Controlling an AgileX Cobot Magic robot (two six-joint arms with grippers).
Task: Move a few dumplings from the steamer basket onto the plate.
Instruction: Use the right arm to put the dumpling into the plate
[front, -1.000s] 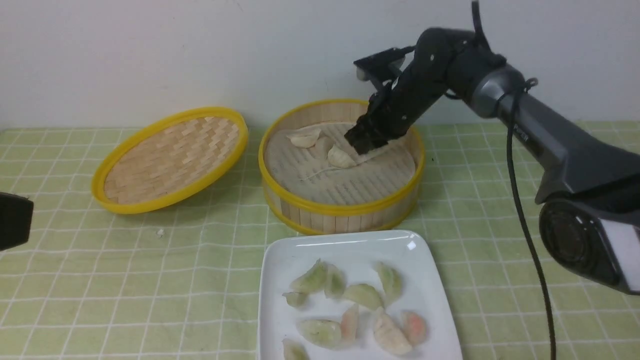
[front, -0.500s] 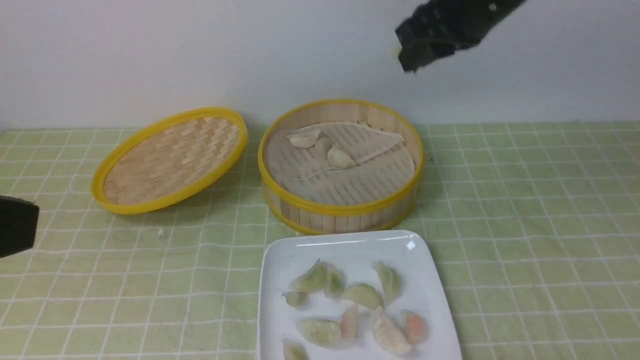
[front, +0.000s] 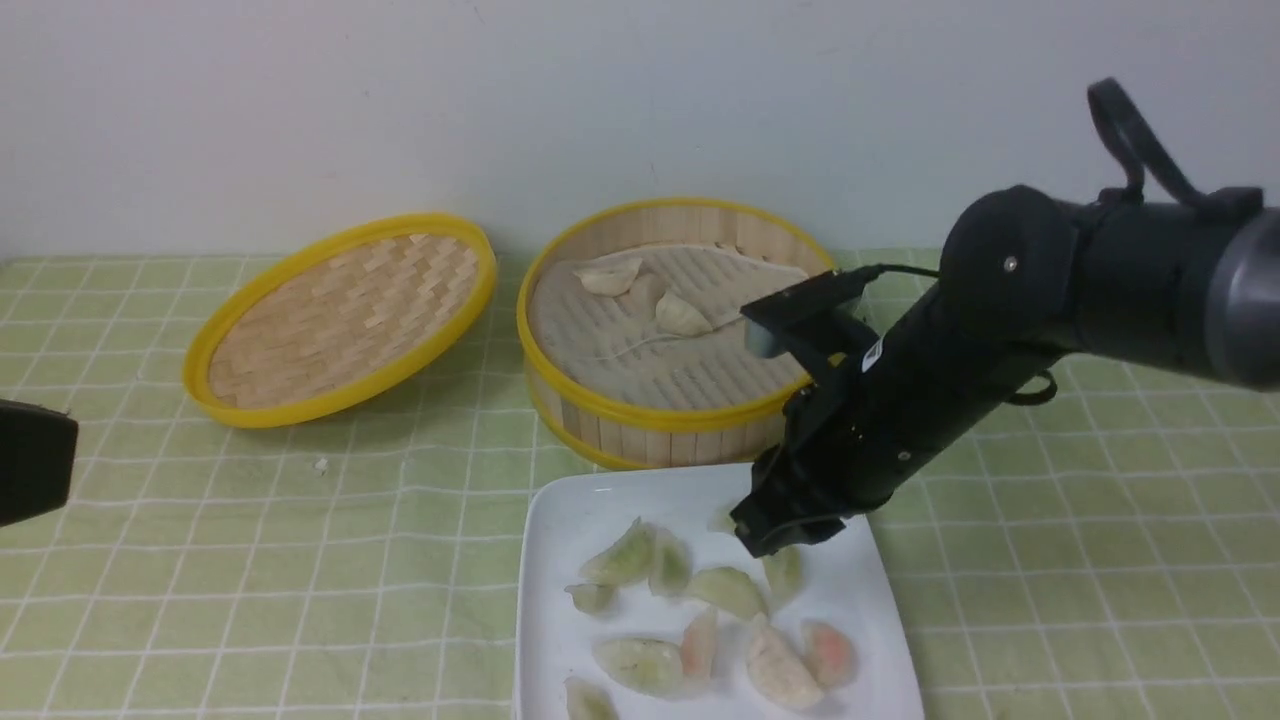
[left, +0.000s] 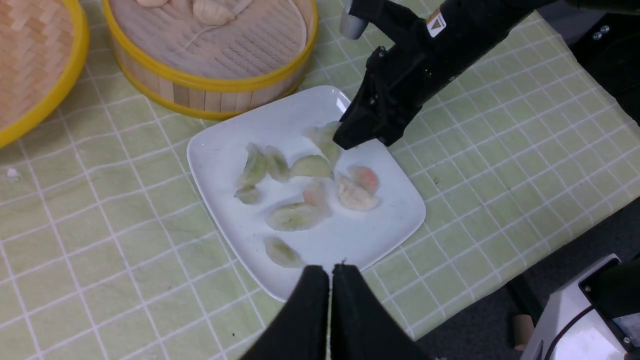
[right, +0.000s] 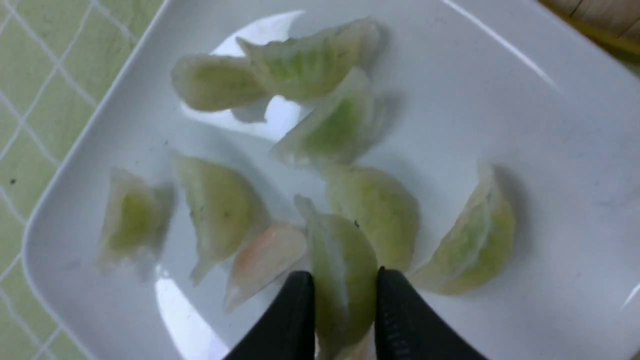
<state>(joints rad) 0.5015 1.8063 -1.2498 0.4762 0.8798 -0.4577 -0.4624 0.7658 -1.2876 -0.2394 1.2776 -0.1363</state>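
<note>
The steamer basket (front: 680, 415) stands at the back centre and holds two whitish dumplings (front: 683, 315) on its cloth. The white plate (front: 600, 500) lies in front of it with several green-tinted and pink-tinted dumplings (front: 728, 590). My right gripper (front: 765, 540) hangs low over the plate's far right part. In the right wrist view it (right: 345, 280) is shut on a green-tinted dumpling (right: 342, 250). My left gripper (left: 331, 270) is shut and empty, high up, off to the left of the plate. Only its dark body (front: 30, 460) shows at the front view's left edge.
The shallow woven lid (front: 340, 320) leans at the back left, beside the basket. A green checked cloth (front: 300, 600) covers the table. The table's edge (left: 500, 270) shows in the left wrist view, with robot parts beyond it.
My right gripper left the basket, rose high near the wall, then came down over the plate holding a green-tinted dumpling. The left arm has barely moved.
</note>
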